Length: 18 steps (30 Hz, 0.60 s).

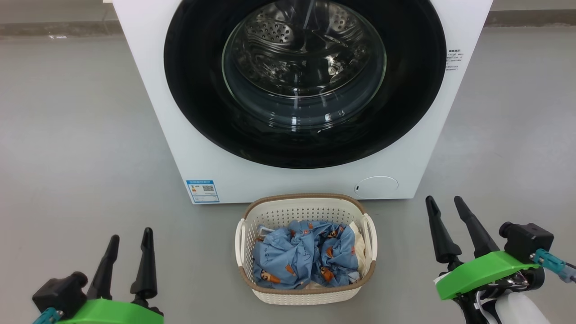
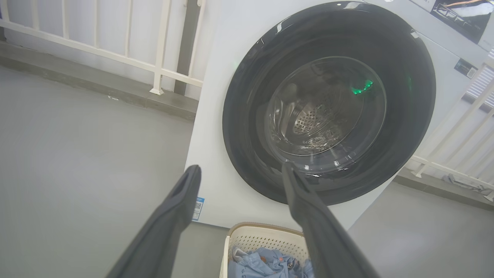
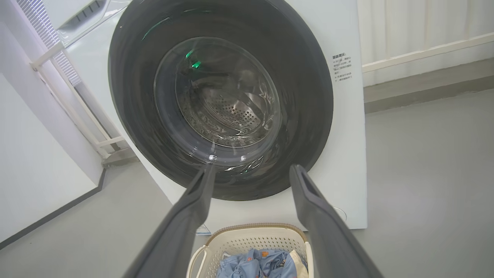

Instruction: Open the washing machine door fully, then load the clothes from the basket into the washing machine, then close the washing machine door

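Note:
The white washing machine (image 1: 153, 112) stands straight ahead, and its round glossy black door (image 1: 193, 90) lies flat against the front, the steel drum visible through the glass window. Just before the machine sits the small cream basket (image 1: 306, 294) with a brown rim, holding the light blue bear-print clothes (image 1: 301, 258) and a bit of cream cloth. My left gripper (image 1: 130, 240) hangs open at the lower left, well left of the basket. At the lower right, my right gripper (image 1: 445, 201) is open too, with nothing between its fingers. In the wrist views the door (image 2: 247, 116) (image 3: 308, 96) and basket (image 2: 262, 235) (image 3: 251, 235) lie ahead.
Grey floor (image 1: 76, 135) spreads on both sides of the machine. A blue label (image 1: 202, 191) and a round white cap (image 1: 377, 186) mark the machine's lower front. White railings (image 2: 115, 50) and a wall stand behind; a white panel (image 3: 34, 173) rises at the left of the right wrist view.

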Motion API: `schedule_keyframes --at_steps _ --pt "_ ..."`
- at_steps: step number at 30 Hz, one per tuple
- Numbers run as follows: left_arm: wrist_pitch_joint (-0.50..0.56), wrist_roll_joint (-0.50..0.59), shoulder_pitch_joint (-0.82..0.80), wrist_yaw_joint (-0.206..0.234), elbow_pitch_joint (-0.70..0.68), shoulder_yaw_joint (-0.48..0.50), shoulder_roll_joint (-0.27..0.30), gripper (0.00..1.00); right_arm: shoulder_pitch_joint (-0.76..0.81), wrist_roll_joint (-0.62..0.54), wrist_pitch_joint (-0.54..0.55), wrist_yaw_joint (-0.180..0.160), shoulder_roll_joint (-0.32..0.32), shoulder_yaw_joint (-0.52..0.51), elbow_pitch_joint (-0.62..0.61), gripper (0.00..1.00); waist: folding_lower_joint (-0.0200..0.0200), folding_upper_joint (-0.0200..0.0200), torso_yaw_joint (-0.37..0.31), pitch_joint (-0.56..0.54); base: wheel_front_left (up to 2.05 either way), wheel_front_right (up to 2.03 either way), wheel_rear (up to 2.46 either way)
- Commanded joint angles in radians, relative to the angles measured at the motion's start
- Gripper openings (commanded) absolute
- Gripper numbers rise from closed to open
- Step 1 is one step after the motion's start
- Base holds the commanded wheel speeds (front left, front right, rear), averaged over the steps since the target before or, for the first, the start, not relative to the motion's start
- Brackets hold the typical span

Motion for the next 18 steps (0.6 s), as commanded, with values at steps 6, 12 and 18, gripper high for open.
schedule_keyframes --at_steps 6,12,18 --pt "-0.030 0.080 -0.056 0.001 -0.019 0.025 0.033 1.00 -0.054 -0.080 -0.031 0.004 -0.015 0.038 -0.023 1.00 0.0000 0.0000 0.000 0.000 0.00 0.00 0.00" --pt "-0.048 0.140 -0.062 -0.001 -0.024 0.027 0.041 1.00 -0.063 -0.140 -0.049 0.004 -0.020 0.054 -0.023 1.00 0.0000 0.0000 0.001 0.001 0.00 0.00 0.00" --pt "-0.066 0.199 -0.067 -0.004 -0.027 0.023 0.045 1.00 -0.070 -0.200 -0.067 0.005 -0.025 0.070 -0.022 1.00 0.0000 0.0000 0.001 -0.001 0.00 0.00 0.00"
